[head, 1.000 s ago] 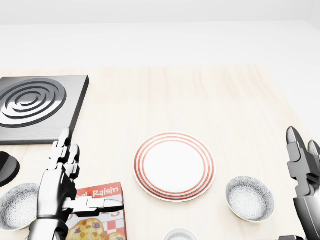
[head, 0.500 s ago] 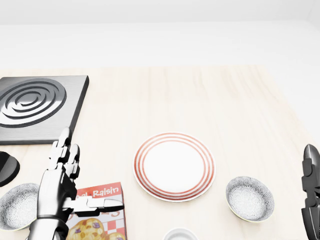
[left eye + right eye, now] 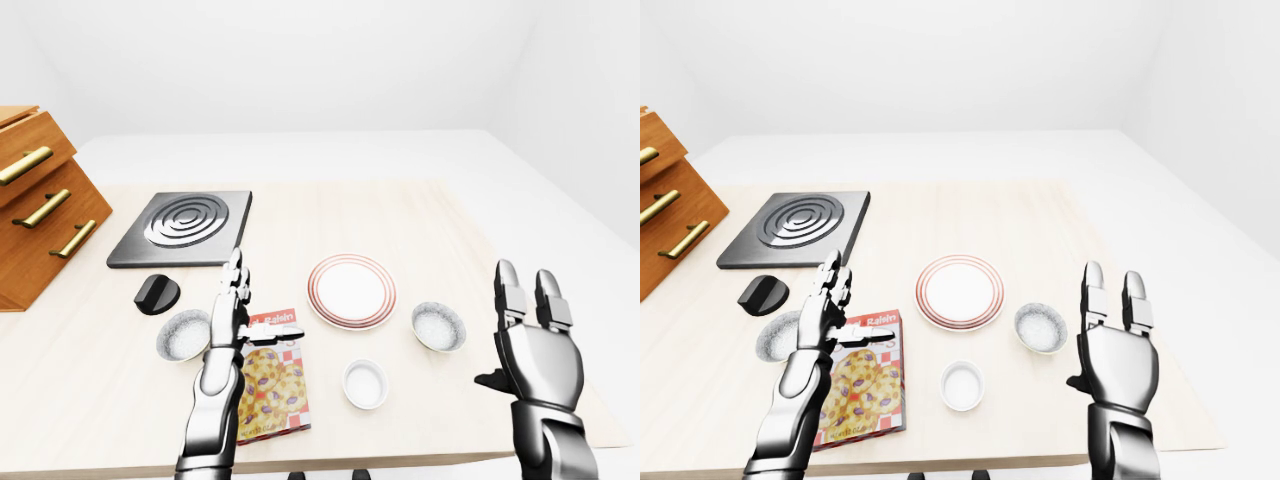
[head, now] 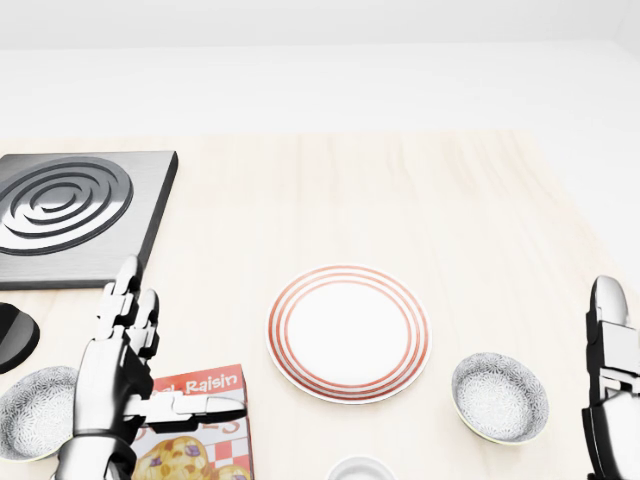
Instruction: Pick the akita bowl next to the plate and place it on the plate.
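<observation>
In the head view, akita bowl (image 4: 499,397) lies just right of plate (image 4: 348,333)

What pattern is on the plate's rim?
Concentric red rings around a plain white centre on the plate, clearest in the head view.

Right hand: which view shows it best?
Right-eye view: the whole right hand shows, wrist to upright open fingers, clear of the picture's edges. The left-eye view also shows it whole, but nearer the right edge. The head view catches only a sliver at its lower right edge.
</observation>
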Robot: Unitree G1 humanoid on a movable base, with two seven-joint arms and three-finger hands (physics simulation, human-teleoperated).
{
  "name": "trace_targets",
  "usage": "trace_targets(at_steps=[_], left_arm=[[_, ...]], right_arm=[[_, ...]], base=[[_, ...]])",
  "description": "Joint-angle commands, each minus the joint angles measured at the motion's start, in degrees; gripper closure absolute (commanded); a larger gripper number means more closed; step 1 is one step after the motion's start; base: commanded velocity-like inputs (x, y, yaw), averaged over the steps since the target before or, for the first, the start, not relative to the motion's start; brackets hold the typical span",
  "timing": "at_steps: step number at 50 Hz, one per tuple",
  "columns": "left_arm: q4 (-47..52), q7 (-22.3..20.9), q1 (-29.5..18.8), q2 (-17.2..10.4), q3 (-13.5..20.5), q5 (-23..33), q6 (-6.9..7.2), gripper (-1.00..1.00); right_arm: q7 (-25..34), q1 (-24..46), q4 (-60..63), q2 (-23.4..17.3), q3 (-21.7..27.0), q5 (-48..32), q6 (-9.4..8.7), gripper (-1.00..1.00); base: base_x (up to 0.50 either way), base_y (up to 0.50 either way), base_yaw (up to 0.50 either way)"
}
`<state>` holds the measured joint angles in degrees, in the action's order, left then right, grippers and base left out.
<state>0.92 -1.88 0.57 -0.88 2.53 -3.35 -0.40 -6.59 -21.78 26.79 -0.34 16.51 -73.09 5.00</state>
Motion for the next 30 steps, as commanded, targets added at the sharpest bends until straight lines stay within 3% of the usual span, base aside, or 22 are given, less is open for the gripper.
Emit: trace_targets(at_steps=[1,8,12,13,14,20,26,30], left_arm=[[0.6,0.0,0.1,0.0,0.0,-0.2,0.54,-1.0],[-0.1,-0.1,0.1,0.0,0.2,-0.3,0.05,-1.0],[0.7,0.0,0.1,0.0,0.1,-0.5,0.96,-1.0],[-0.9,-0.2,-0.3,0.0,0.3,-0.5,-0.36,-1.0],[0.0,-0.1,-0.1,0.0,0.2,-0.5,0.39,-1.0],[-0.4,-0.1,-0.2,0.0,0.2,-0.6,0.16,-1.0],[0.8,0.1,-0.1,0.0,0.1,-0.6,1.16,-1.0],[0.3,0.0,-0.1,-0.1,0.2,-0.6,0.8,-1.0]], right_arm=[[-5.4,0.8,-2.3,-2.0,-2.2,-5.5,0.0,-1.0],[-10.0,1.5,-5.7,-3.4,-4.4,-8.8,0.0,-1.0],[-11.0,1.9,-6.8,-4.1,-5.1,-9.1,0.0,-1.0],[-12.1,2.3,-7.2,-4.5,-5.4,-10.1,0.0,-1.0],[-13.1,2.7,-8.0,-4.9,-5.8,-11.2,0.0,-1.0],[-15.2,3.1,-10.1,-5.8,-7.3,-11.8,0.0,-1.0],[-17.3,3.8,-12.5,-6.5,-8.7,-12.2,0.0,-1.0],[-18.3,4.3,-13.7,-6.9,-9.4,-12.2,0.0,-1.0]], base=[[0.0,0.0,0.0],[0.0,0.0,0.0],[0.0,0.0,0.0],[0.0,0.0,0.0],[0.0,0.0,0.0],[0.0,0.0,0.0],[0.0,0.0,0.0],[0.0,0.0,0.0]])
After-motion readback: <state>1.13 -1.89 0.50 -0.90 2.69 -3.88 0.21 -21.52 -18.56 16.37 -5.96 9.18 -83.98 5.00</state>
